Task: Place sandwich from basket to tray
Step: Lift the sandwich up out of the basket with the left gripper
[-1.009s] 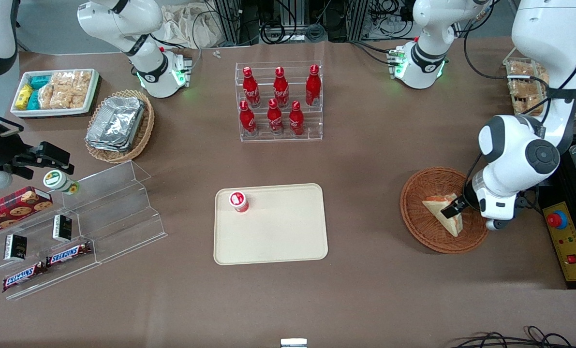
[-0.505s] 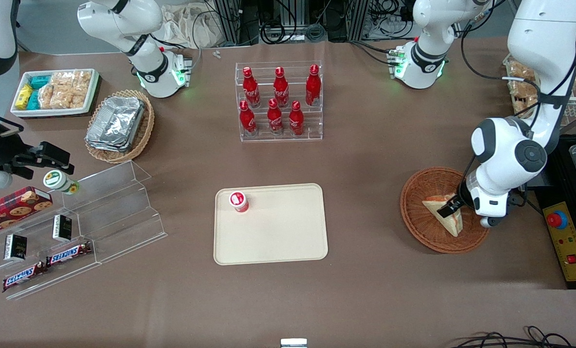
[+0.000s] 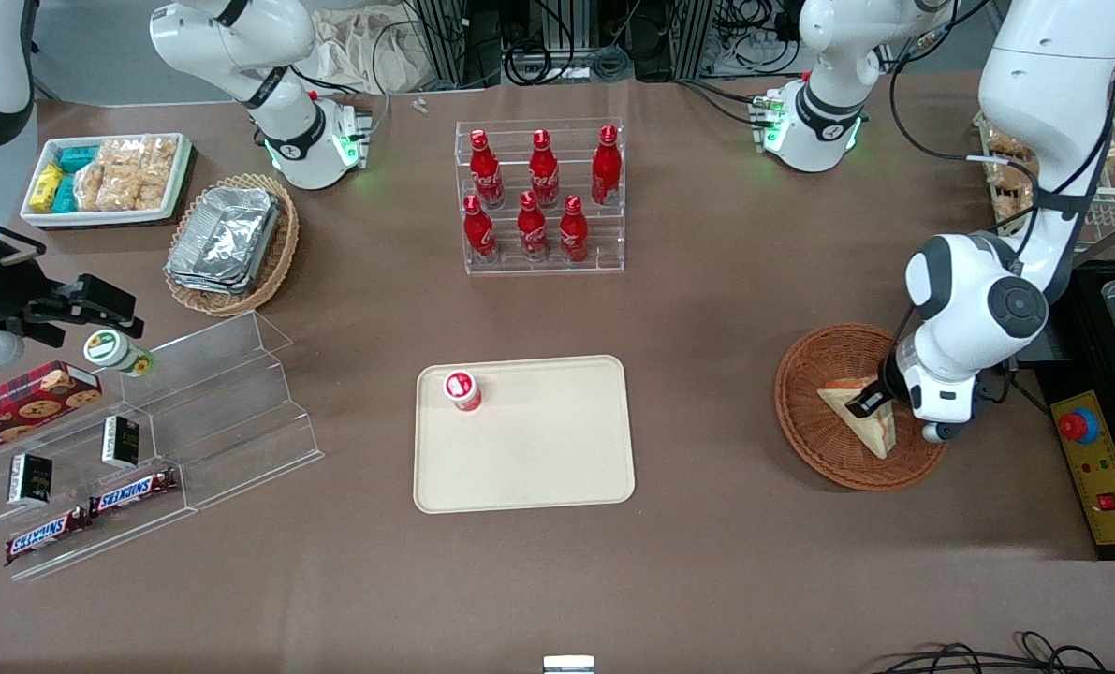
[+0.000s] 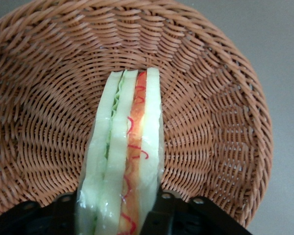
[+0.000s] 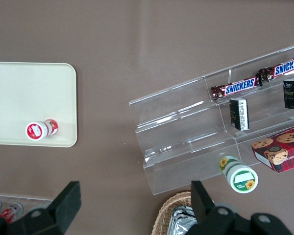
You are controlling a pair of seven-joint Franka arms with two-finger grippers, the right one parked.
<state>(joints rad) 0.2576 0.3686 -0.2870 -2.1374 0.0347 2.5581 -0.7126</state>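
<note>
Left arm bent down, wrist angled low; gripper fingers clamped on sandwich (one each side).

The front view looks steeply down from high above the table's near edge, taking in the whole tabletop: the tray sits at centre frame and the basket at middle right.

The left wrist view looks along the gripper from very close, with the sandwich and basket filling the frame; it shares only these with the front view.

The right wrist view looks straight down from moderate height, probably over the parked arm's end. It shares the tray and the red-capped cup with the front view.
</note>
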